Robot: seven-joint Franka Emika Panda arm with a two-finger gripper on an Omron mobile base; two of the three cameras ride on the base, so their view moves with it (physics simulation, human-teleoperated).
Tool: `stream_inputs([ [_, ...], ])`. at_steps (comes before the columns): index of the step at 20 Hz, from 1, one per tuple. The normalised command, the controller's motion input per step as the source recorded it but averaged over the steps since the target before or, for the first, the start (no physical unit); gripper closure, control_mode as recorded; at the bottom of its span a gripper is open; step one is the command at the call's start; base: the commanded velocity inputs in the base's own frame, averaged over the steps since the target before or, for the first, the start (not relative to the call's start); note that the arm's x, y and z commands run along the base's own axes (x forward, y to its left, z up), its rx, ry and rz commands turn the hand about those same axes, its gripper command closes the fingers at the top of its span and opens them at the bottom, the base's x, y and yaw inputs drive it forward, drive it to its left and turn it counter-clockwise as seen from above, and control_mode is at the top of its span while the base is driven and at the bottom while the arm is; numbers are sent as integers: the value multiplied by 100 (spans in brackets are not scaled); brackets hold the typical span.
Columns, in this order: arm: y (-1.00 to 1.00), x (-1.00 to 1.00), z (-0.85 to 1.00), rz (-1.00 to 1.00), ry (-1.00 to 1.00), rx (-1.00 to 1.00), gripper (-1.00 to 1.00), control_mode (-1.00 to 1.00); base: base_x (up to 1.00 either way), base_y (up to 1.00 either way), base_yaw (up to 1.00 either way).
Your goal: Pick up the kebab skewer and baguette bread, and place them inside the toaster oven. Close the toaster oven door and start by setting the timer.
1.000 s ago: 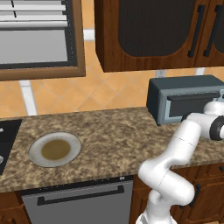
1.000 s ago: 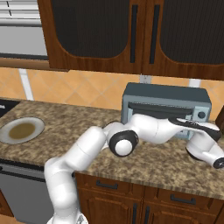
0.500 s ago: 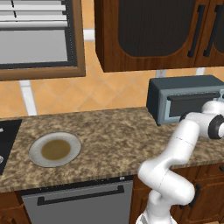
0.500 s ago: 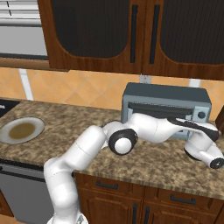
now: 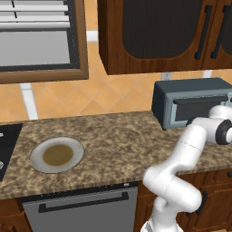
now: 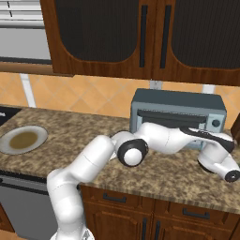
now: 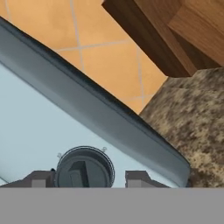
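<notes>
The toaster oven, a boxy blue-grey metal box, sits at the far right of the speckled granite counter, against the orange tiled wall and under dark wooden upper cabinets. Its door, a dark glass panel with a long bar handle along its top, stands closed flat against the front. A narrow control strip runs down the right side of the oven's face, with a small round dial near its top.

In the hand view, a round grey timer knob with a raised ridge across its middle sits on the pale blue-grey control panel. The gripper is right at it: one dark finger tip touches the knob's left side and the other shows just right of it, so the jaws are open wider than the knob between them. They do not clamp it.

The white arm rises from the base at the near edge of the counter, bends at a dark-jointed elbow low over the granite, and stretches right across the oven's front. Its wrist curls back towards the control strip at the right end.

Well apart, at the far left of the counter, lies a round pale plate with a brownish centre. A framed window hangs on the wall above it, and a grey dishwasher front sits below the counter.
</notes>
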Motion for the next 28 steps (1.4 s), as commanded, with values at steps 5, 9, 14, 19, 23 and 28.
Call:
stream_inputs([
  [5,11,63,8,0,0,0,100,-100,0,0,0],
  [9,46,62,29,0,5,0,100,-100,0,0,0],
  [14,37,56,31,0,5,0,100,-100,0,0,0],
  [19,26,50,9,0,1,2,100,-100,0,0,0],
  [23,18,58,1,0,0,5,100,-100,0,0,0],
  [28,16,65,5,0,0,10,100,-100,0,0,0],
])
